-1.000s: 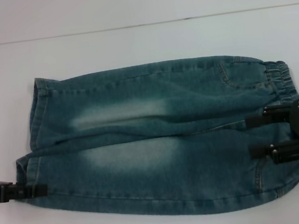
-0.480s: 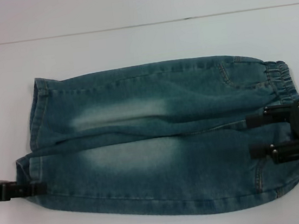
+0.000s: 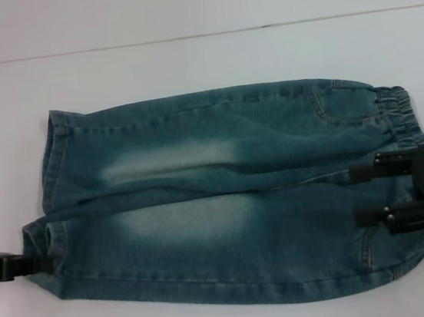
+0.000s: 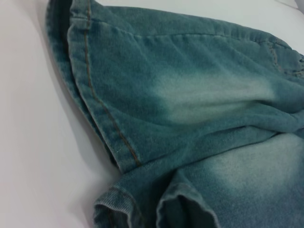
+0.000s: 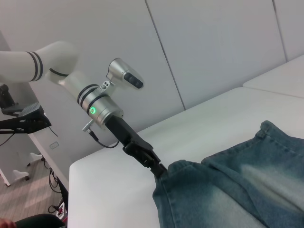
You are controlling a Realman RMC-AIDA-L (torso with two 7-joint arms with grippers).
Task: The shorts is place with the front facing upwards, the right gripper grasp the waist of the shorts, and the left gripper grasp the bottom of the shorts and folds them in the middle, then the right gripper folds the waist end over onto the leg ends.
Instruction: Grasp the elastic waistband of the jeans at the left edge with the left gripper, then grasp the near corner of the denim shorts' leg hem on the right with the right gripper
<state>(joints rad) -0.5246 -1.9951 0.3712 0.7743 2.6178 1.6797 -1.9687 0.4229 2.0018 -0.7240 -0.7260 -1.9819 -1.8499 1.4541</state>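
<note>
Blue denim shorts lie flat on the white table, leg ends to the left and elastic waist to the right. My left gripper is at the near leg's hem, closing on its bunched corner. The right wrist view shows that left gripper at the hem edge of the shorts. My right gripper hovers over the near half of the waist, open, with its two black fingers spread apart above the denim.
The table's far edge runs across the back. In the right wrist view, the table's left end drops to the floor, where cables and a black stand sit below grey wall panels.
The left gripper has partly closed, and the near leg's hem corner has bunched. The right gripper has stayed in place.
</note>
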